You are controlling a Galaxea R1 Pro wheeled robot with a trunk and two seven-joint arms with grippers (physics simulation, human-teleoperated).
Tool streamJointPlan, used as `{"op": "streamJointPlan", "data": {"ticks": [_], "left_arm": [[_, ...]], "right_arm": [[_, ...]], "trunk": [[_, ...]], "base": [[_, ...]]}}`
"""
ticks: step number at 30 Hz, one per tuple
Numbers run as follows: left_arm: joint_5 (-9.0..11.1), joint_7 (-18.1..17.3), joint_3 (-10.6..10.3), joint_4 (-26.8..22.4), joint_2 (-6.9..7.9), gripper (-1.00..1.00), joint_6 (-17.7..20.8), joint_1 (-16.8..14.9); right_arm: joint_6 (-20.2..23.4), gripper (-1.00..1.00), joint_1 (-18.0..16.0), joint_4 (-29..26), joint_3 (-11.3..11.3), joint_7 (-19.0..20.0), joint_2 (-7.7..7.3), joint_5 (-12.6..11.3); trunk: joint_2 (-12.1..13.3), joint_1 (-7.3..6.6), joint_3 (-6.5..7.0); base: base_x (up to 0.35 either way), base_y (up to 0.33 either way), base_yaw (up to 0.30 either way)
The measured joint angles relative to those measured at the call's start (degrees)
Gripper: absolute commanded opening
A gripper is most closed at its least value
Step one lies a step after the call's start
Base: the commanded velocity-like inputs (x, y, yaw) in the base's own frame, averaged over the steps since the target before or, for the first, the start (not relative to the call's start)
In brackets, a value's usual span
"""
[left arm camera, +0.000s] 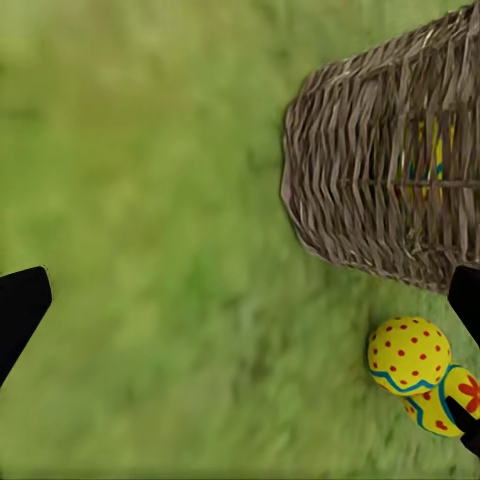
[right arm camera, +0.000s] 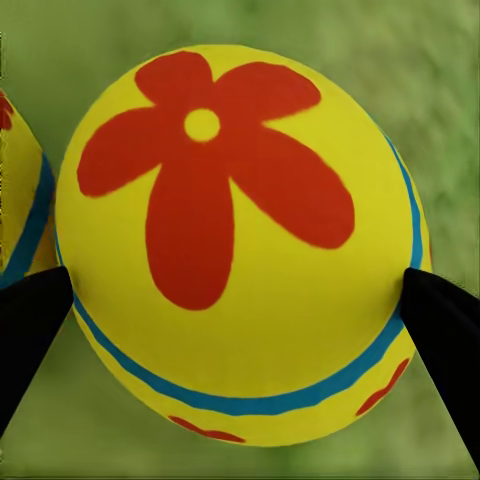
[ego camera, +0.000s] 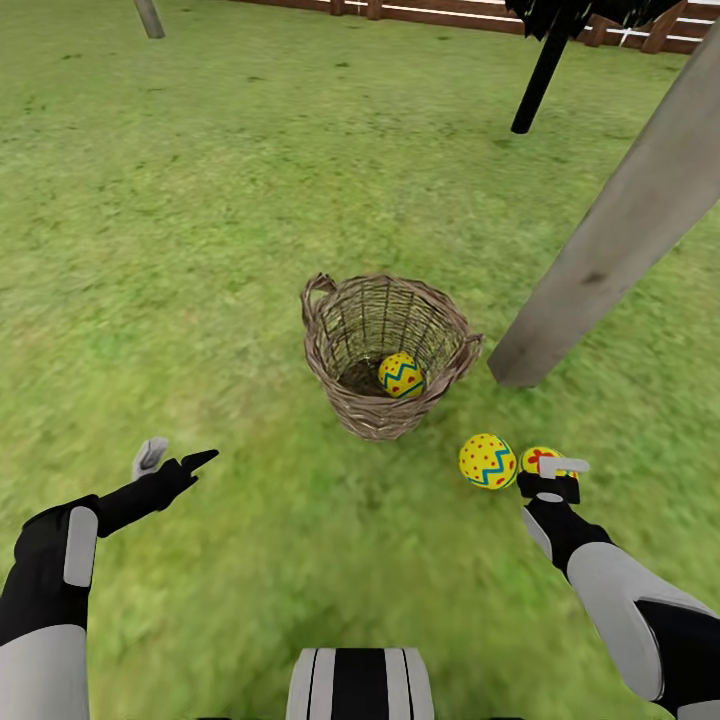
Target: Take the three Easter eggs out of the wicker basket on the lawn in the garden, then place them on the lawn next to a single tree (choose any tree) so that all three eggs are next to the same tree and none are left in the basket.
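- Nearest the head camera, the robot's striped trunk (ego camera: 360, 685) sits at the bottom edge, with both arms reaching forward over the grass.
- Mottled green lawn (ego camera: 200, 250) spreads across the garden to a brown slat fence (ego camera: 450, 14) at the far side.
- Rising from the lawn just right of the basket is the tree (ego camera: 620, 220), a thick pale grey-beige trunk; a thin black-trunked tree (ego camera: 538, 80) stands farther back near the fence.
- Upright on the grass ahead of the trunk, the wicker basket (ego camera: 385, 350) holds one zigzag egg (ego camera: 401, 376) against its inner wall.
- Left claw (ego camera: 175, 460) hangs released over bare grass, well left of the basket, its fingers spread with nothing between them.
- Right claw (ego camera: 556, 480) is clenched on the flower egg (right arm camera: 240, 240), one black fingertip (right arm camera: 440, 340) pressing each side, low at the lawn near the tree's base.
- Touching or just beside that one, the dotted egg (ego camera: 487, 461) lies on the grass between the basket and the right claw.
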Motion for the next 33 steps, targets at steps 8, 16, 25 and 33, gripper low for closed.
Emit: {"op": "streamJointPlan", "data": {"ticks": [8, 16, 25, 33], "left_arm": [[0.0, 0.0, 0.1, 0.0, 0.0, 1.0, 0.0, 0.0], [0.0, 0.0, 0.1, 0.0, 0.0, 1.0, 0.0, 0.0], [0.0, 0.0, 0.1, 0.0, 0.0, 1.0, 0.0, 0.0], [0.0, 0.1, 0.0, 0.1, 0.0, 1.0, 0.0, 0.0]], "right_arm": [[-0.1, -1.0, 0.0, -0.8, -0.1, 0.1, 0.07, -0.1], [-0.1, -1.0, 0.0, -1.5, -0.2, 0.1, 0.12, -0.1], [0.3, 1.0, 0.0, -1.5, -0.3, 0.0, -0.05, -0.2], [0.3, 1.0, 0.0, -1.6, -0.3, 0.1, -0.05, -0.2]], "trunk": [[0.0, 0.08, -0.66], [-0.1, 0.18, -1.55], [-0.1, 0.18, -1.55], [0.0, -0.03, 0.21]], "base": [[0.0, 0.0, 0.0], [0.0, 0.0, 0.0], [0.0, 0.0, 0.0], [0.0, 0.0, 0.0]]}}
